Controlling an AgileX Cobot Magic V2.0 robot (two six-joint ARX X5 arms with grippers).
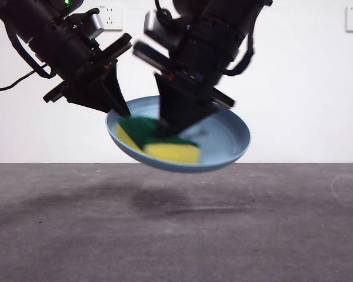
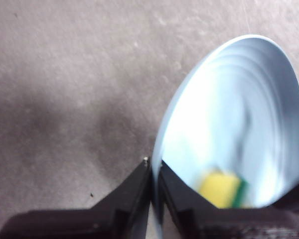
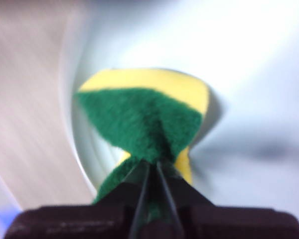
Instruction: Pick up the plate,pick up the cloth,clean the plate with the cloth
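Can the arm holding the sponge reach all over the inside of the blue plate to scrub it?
Probably yes. The left gripper pinches only the rim of the plate, held up off the table, so the bowl faces open. The right gripper already presses the sponge inside it. Only the pinched edge looks blocked.

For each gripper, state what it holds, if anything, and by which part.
The left gripper pinches the plate by its rim. The right gripper squeezes the sponge across its middle, inside the plate.
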